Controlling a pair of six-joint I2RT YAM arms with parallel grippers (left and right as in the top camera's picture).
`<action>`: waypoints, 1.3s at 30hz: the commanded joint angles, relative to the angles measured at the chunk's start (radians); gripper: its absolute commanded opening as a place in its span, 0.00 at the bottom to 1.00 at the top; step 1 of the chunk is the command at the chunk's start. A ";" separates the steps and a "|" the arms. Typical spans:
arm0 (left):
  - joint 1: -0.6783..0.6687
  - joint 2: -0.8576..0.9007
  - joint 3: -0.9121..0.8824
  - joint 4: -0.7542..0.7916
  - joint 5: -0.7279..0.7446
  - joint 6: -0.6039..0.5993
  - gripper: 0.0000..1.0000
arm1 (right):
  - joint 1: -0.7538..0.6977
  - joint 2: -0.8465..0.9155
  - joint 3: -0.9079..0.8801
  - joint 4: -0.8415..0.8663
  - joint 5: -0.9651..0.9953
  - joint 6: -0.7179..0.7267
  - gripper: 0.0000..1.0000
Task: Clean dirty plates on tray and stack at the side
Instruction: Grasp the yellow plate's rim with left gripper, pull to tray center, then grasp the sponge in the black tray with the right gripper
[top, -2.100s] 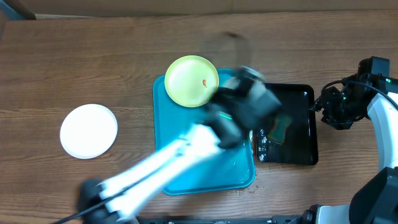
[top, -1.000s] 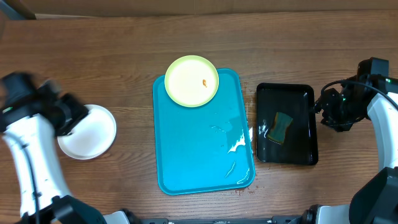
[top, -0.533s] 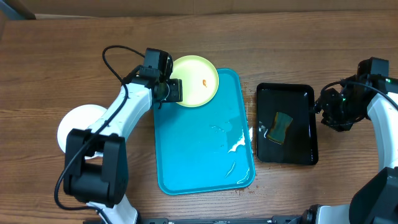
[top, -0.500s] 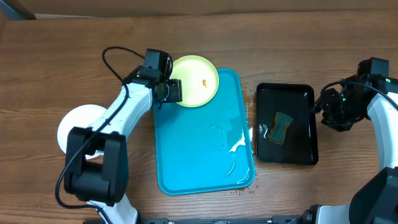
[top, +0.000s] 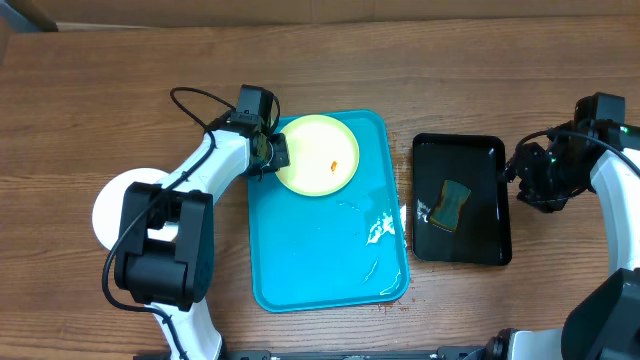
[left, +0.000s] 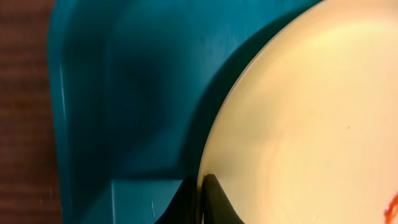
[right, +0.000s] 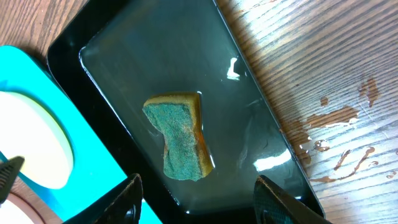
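Observation:
A pale yellow-green plate (top: 318, 155) with a small orange smear lies at the far end of the turquoise tray (top: 320, 255). My left gripper (top: 272, 153) is shut on the plate's left rim. In the left wrist view the dark fingertips (left: 211, 202) pinch the plate (left: 298, 112) edge above the tray (left: 124, 93). A white plate (top: 108, 205) sits on the table to the left, partly behind my left arm. My right gripper (top: 525, 172) hovers open by the right side of the black tray, holding nothing (right: 202, 208).
A smaller black tray (top: 490, 245) right of the turquoise one holds water and a green-and-yellow sponge (top: 453, 203) (right: 179, 144). Water patches lie on the turquoise tray (top: 380, 228) and on the wood beside the black tray (right: 336, 118).
My left gripper has shut on the yellow-green plate's rim, and the plate has slid right and toward the front, further onto the tray. The right arm has stayed put.

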 joint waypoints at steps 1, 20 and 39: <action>-0.008 -0.076 0.002 -0.101 0.098 -0.007 0.04 | 0.004 -0.015 0.013 0.002 -0.006 -0.007 0.59; -0.078 -0.134 0.078 -0.358 0.002 0.313 0.57 | 0.375 -0.014 -0.296 0.338 0.280 0.224 0.26; -0.080 -0.129 -0.183 -0.151 0.140 0.367 0.04 | 0.374 -0.005 -0.130 0.142 0.216 0.031 0.05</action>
